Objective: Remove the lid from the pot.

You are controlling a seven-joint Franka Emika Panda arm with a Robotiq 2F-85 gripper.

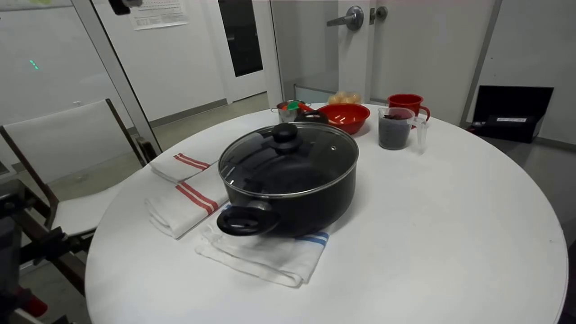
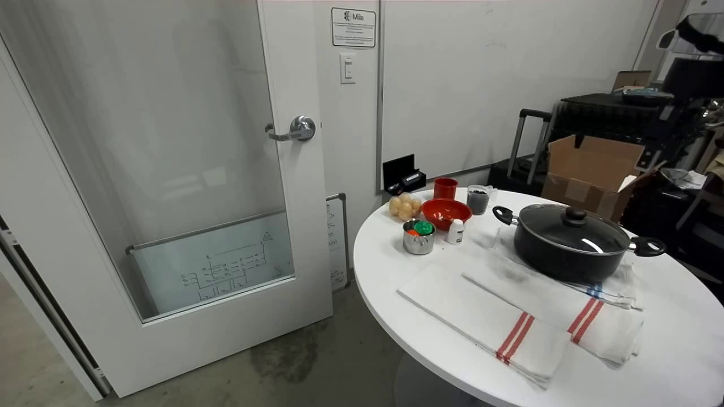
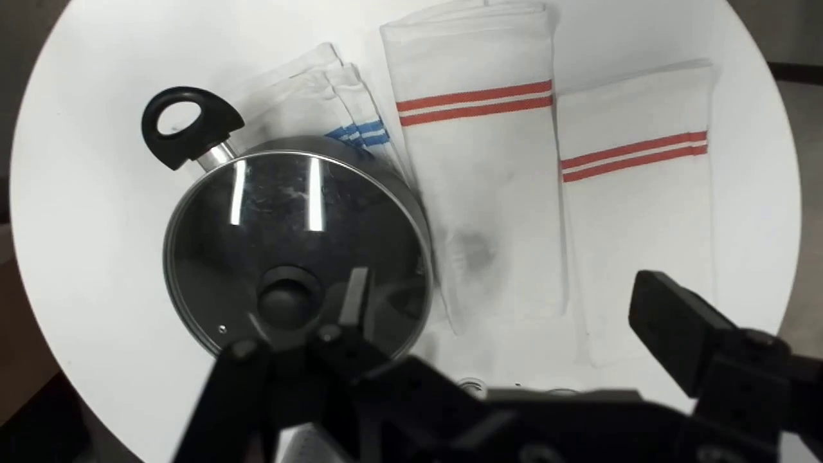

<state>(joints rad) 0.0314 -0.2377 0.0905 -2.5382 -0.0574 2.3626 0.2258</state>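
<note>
The round glass lid (image 1: 252,168) with its black knob (image 1: 285,132) sits flat on the wide black pot (image 1: 310,213). In an exterior view the lid (image 2: 543,226) also rests on the pot (image 2: 557,260). The pot stands partly on a blue-striped towel. In the wrist view the lid (image 3: 276,218) and knob (image 3: 286,302) are at the lower left, with one pot handle (image 3: 186,128) above. My gripper (image 3: 505,296) is wide open with nothing between its fingers. Its left finger overlaps the lid in this view, right of the knob; the right finger is over a towel.
Two red-striped towels (image 1: 189,204) lie beside the pot. A red bowl (image 1: 346,118), red mug (image 1: 407,102), clear measuring cup (image 1: 395,130), steel cup (image 2: 418,240), white bottle (image 2: 455,232) and a bag of round pale items (image 2: 404,207) stand across the round white table (image 1: 427,252).
</note>
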